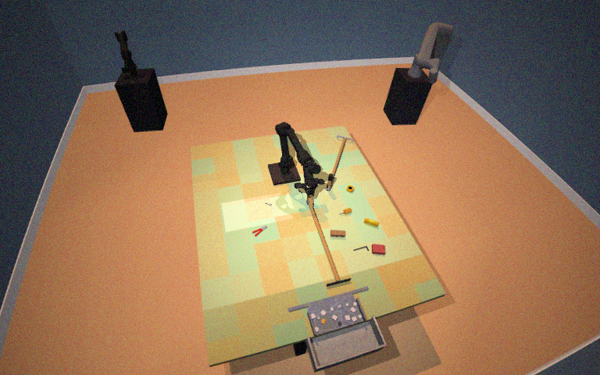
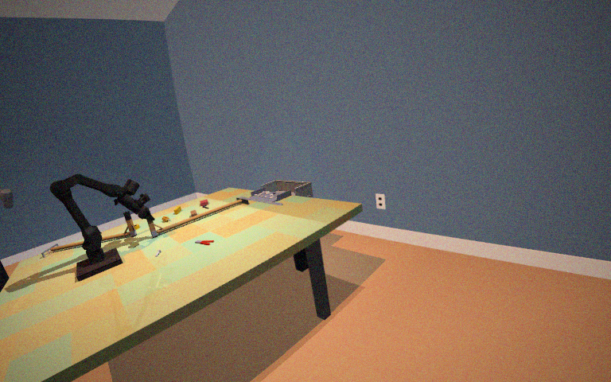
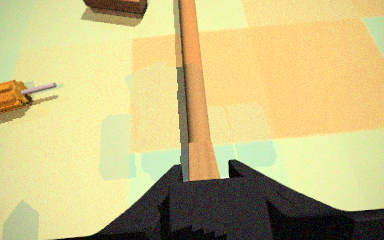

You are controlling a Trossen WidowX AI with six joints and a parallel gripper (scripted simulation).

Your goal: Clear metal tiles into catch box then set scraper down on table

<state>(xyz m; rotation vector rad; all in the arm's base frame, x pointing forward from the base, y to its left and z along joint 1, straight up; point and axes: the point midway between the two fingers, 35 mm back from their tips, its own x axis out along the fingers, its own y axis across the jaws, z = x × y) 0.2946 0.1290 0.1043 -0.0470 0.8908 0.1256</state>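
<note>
My gripper [image 1: 310, 194] [image 2: 147, 216] [image 3: 205, 169] is shut on the upright grip at the near end of the long scraper [image 1: 324, 241] [image 2: 198, 218] [image 3: 193, 65]. The scraper's wooden handle runs away from me, low over the table. Its dark blade [image 1: 338, 282] [image 2: 243, 200] is just short of the steel bench plate [image 1: 328, 328], on the near side. Several small metal tiles [image 1: 334, 317] lie scattered on the plate, most pale, one orange and one dark. The catch box [image 1: 347, 347] [image 2: 293, 185] at the plate's far end shows no tiles inside. Contact between blade and table cannot be told.
A second wooden-handled tool [image 1: 338, 161] [image 2: 71, 245] lies left of the arm. Left of the scraper are a brown block [image 1: 337, 233] [image 3: 116, 5], an orange screwdriver [image 1: 347, 211] [image 3: 12, 96], a yellow tool [image 1: 371, 222] and a red box [image 1: 378, 248]. Red pliers [image 1: 258, 230] [image 2: 205, 243] lie right.
</note>
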